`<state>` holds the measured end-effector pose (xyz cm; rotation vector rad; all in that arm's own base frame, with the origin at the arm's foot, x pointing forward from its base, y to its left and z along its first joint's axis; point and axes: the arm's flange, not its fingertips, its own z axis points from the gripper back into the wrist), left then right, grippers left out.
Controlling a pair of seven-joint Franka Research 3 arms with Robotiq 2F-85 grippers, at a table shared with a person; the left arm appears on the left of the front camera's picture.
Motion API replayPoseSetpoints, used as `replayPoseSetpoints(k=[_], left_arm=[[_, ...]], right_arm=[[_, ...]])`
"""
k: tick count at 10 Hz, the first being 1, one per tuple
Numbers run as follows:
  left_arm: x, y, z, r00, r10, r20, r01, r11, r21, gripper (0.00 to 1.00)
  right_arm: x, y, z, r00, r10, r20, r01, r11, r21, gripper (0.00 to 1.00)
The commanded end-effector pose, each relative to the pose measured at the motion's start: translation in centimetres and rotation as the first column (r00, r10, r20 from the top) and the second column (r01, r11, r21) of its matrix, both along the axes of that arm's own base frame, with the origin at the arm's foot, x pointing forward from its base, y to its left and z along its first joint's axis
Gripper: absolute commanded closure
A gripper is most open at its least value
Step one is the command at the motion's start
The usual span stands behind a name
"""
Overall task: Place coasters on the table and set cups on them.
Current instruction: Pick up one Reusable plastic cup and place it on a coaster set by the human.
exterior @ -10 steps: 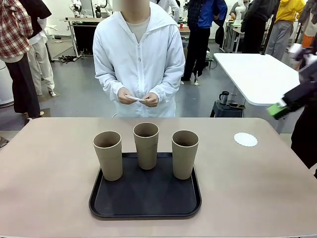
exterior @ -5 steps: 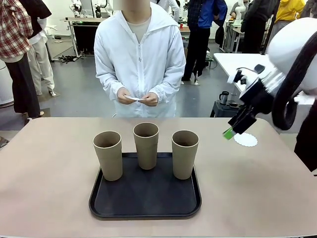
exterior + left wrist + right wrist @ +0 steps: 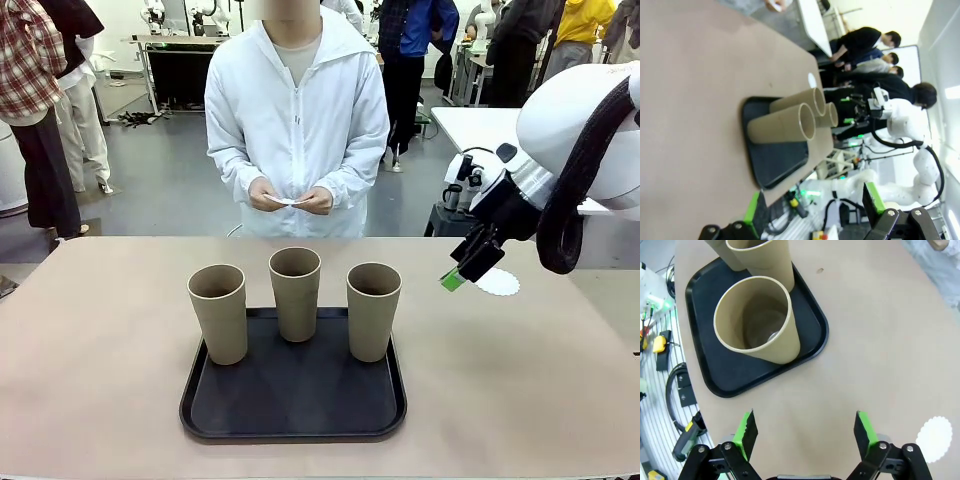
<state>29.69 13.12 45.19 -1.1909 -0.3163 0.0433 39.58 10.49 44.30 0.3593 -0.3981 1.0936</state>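
My right claw [image 3: 460, 272] hangs released over the right side of the surface [image 3: 100, 350]. Its green pads [image 3: 864, 429] stand wide apart with nothing between them. My left claw [image 3: 812, 210] is also spread and grips nothing.

One coaster [image 3: 499, 284] lies flat on the surface just beyond my right claw, which partly covers it in the front view. It is a thin white paper round with a scalloped, lacy edge. From my right wrist it sits off to the side of one finger, apart from it.

The three cups [image 3: 295, 293] stand upright on the tray [image 3: 290, 390], two in front and one behind and between them. They are tall, tapered and handleless, with a matte tan-brown finish, thin rims and open mouths. The tray is a black rounded square with a low raised lip and a dull sheen, near my edge of the surface.

The surface is a smooth beige-tan top with rounded corners. At its far side a person [image 3: 297, 120] in a white zip jacket pinches a thin white piece between both hands [image 3: 290, 198]. Behind them are a grey floor [image 3: 160, 190], a white table [image 3: 520, 150] and other people standing.
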Motion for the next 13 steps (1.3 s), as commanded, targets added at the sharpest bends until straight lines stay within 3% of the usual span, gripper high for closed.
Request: replayPoseSetpoints(k=[1, 2, 4, 5, 7, 9, 11, 13], left_arm=[[0.0, 0.0, 0.1, 1.0, -0.001, 0.014, 0.001, 1.0, -0.013, 0.0], [0.0, 0.0, 0.1, 1.0, -0.001, 0.014, 0.001, 1.0, -0.013, 0.0], [0.0, 0.0, 0.1, 1.0, -0.001, 0.014, 0.001, 1.0, -0.013, 0.0], [0.0, 0.0, 0.1, 1.0, -0.001, 0.014, 0.001, 1.0, -0.013, 0.0], [0.0, 0.0, 0.1, 1.0, -0.001, 0.014, 0.001, 1.0, -0.013, 0.0], [0.0, 0.0, 0.1, 1.0, -0.001, 0.014, 0.001, 1.0, -0.013, 0.0], [0.0, 0.0, 0.1, 1.0, -0.001, 0.014, 0.001, 1.0, -0.013, 0.0], [0.0, 0.0, 0.1, 1.0, -0.001, 0.014, 0.001, 1.0, -0.013, 0.0]], right_arm=[[-0.1, 0.0, 0.2, 1.0, -0.002, 0.003, 0.002, 1.0, -0.011, 0.0], [0.0, 0.0, 0.0, 1.0, 0.0, 0.0, 0.0, 1.0, 0.0, 0.0], [0.5, -3.6, -1.5, 0.974, 0.147, 0.171, -0.195, 0.928, 0.317, 0.0], [0.8, -4.8, -2.7, 0.955, 0.15, 0.257, -0.246, 0.883, 0.4, 0.0], [1.7, -6.6, -5.0, 0.933, 0.086, 0.349, -0.269, 0.813, 0.517, 0.0], [2.0, -6.9, -7.2, 0.937, 0.088, 0.339, -0.277, 0.779, 0.563, 0.0], [2.3, -6.7, -9.1, 0.91, 0.187, 0.369, -0.377, 0.741, 0.555, 0.0], [2.8, -6.1, -10.8, 0.903, 0.228, 0.365, -0.405, 0.737, 0.541, 0.0]])
